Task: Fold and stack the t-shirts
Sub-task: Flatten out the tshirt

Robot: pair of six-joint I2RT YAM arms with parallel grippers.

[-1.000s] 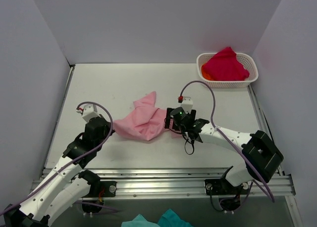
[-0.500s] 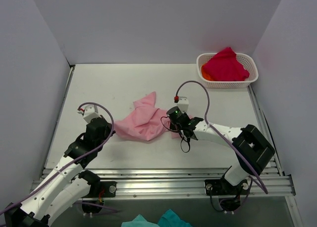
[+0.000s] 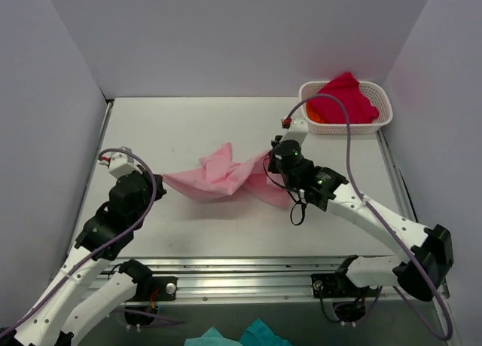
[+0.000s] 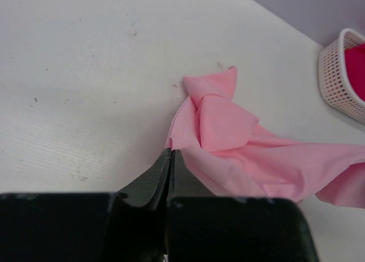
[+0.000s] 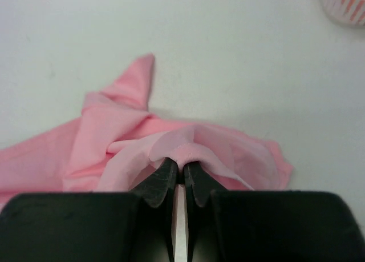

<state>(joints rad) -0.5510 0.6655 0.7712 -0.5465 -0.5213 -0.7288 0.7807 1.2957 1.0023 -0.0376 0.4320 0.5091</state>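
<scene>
You see a white lattice basket [image 3: 354, 127] at the table's [image 3: 173, 127] far right corner (something orange [image 3: 315, 116] peeks inside); teal cloth [image 3: 239, 336] lies below the near metal rail [image 3: 248, 277].

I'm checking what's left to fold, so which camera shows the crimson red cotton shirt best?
Top external: the crimson red cotton shirt lies heaped in the white lattice basket, clearly visible. Left wrist catches only a red sliver; right wrist, just a basket corner.

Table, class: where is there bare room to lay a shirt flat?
Bare: far-left table between back wall and pink t-shirt, and the near strip before the rail. Crowded: centre, where left gripper and right gripper pinch that shirt; basket fills the far-right corner.
</scene>
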